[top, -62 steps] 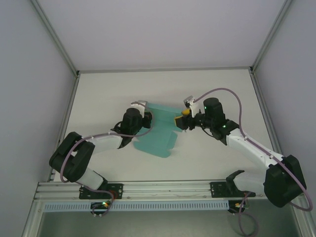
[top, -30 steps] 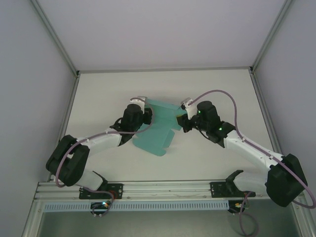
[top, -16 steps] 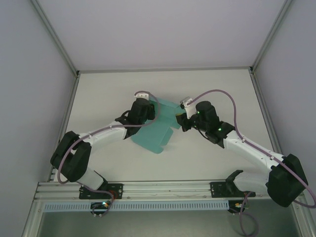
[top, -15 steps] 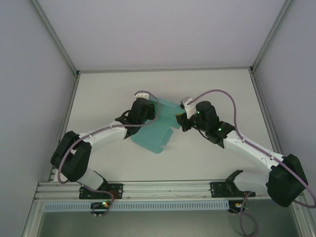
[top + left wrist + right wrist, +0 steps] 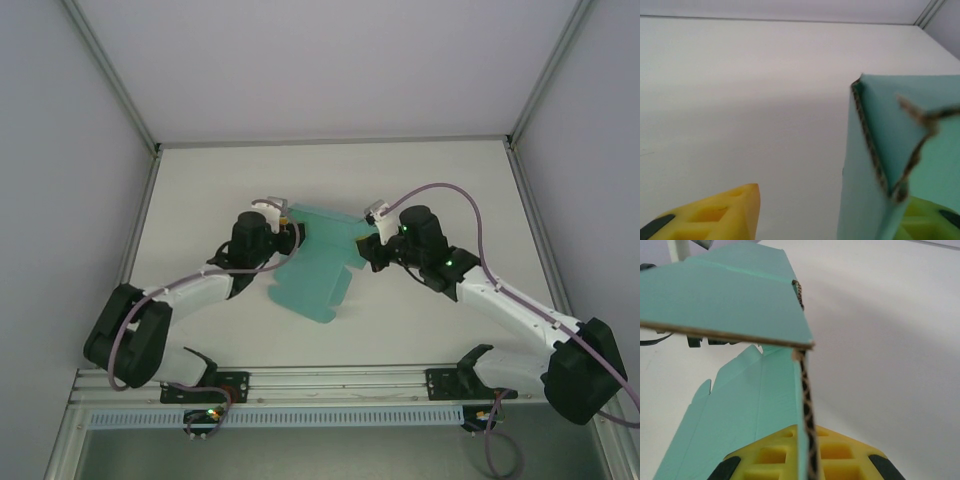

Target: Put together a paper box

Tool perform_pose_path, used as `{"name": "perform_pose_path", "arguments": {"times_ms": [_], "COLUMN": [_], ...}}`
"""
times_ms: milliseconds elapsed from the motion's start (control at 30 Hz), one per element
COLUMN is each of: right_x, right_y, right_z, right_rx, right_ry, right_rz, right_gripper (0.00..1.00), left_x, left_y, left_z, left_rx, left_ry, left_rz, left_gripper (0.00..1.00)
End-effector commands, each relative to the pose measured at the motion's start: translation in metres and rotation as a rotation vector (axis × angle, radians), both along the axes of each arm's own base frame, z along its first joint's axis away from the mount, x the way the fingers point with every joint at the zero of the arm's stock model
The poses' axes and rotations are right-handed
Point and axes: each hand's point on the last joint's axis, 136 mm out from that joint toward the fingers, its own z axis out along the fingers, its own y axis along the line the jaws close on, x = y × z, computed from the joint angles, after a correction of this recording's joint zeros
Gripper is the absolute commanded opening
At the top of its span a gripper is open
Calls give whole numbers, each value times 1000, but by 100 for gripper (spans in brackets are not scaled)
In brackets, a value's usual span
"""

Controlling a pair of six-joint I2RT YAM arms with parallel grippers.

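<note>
Teal-green card, the paper box (image 5: 318, 268), is held up part-folded above the middle of the white table (image 5: 450, 180), between the two arms; most of the sheet is flat, and its far end is raised into a folded corner. At the sheet's left edge the left gripper (image 5: 287, 225) stands with its jaws apart. Its wrist view shows one yellow finger (image 5: 715, 217) well clear over bare table and the other tucked behind the raised corner, so nothing is pinched on this side. On the right, the right gripper (image 5: 368, 247) is clamped on the card's right-hand edge. The corrugated edge runs straight between its yellow pads (image 5: 840, 455), and a flap stands level above them. The step in hand appears to be a fresh grip for the left arm before a wall is folded up. To do it well, the right clamp should hold firm and motionless as the anchor. The left jaws should straddle the panel just beside a crease, not across it, and close only once both fingers sit square to the card. Thin card buckles easily, so the fold should turn about the scored line.
</note>
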Motion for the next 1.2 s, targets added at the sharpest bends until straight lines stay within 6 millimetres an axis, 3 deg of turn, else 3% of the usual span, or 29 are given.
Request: {"name": "perform_pose_path", "arguments": {"times_ms": [0,300,500,667,800,1067,1167], "right_x": [-3,-8,-6,-5,-5,-3,-3], "right_y": [6,11,10,9,8,10,13], "right_z": [31,27,28,27,25,26,24], "right_rx": [52,57,57,42,35,52,58], "right_ry": [-55,-31,-39,-39,-36,-34,-23], "right_rz": [48,87,79,74,78,76,83], "right_gripper": [0,0,0,0,0,0,0], "left_x": [-5,-15,-16,-19,-20,-17,-16], "left_y": [2,-3,-3,12,20,13,7], "left_z": [11,23,20,13,10,7,8], "left_rx": [-15,-49,-46,-18,9,8,-1], "left_ry": [-18,-27,-5,18,26,31,26], "left_rz": [-39,-89,-90,-24,9,-17,-40], "left_gripper": [53,71,74,77,71,31,28]}}
